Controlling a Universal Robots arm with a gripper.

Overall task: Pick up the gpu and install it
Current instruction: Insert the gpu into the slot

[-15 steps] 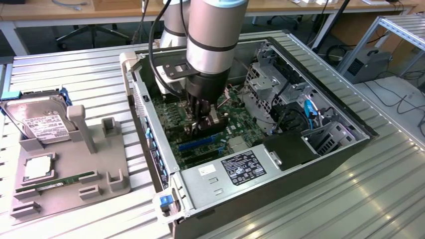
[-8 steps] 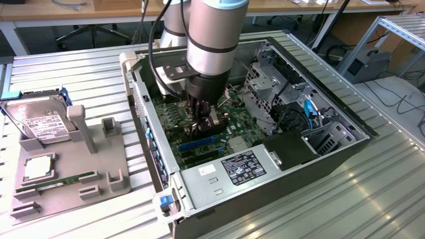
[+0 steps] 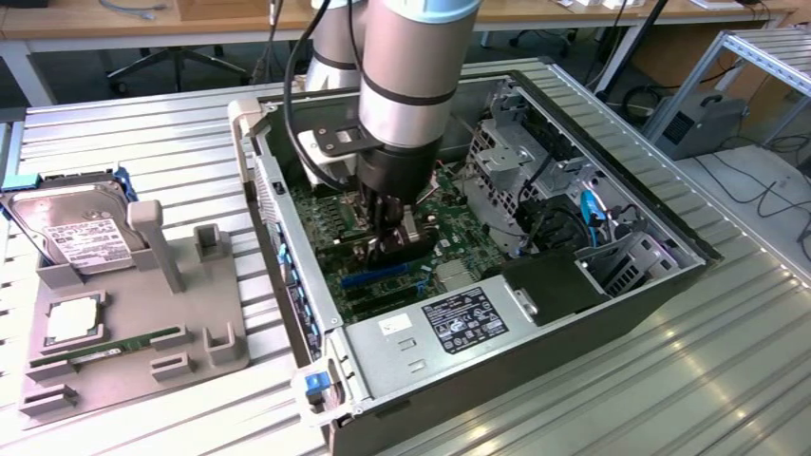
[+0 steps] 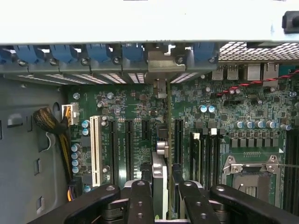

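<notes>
Gripping the gpu (image 4: 161, 186) edge-on, half-open jaws hold it over the motherboard (image 4: 224, 116).

Ribbed metal worktable (image 3: 709, 380), wooden desks (image 3: 76, 19) behind, dark floor (image 3: 127, 81), aluminium frame (image 3: 761, 57) at the exterior view's right.

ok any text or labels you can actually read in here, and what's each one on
None can be read.
Black label on the power supply: print and marks, too small.
White label on the hard drive: lines of print, blurred.
Motherboard: white markings by the slots, too small.
Memory stick: nothing legible.
</notes>
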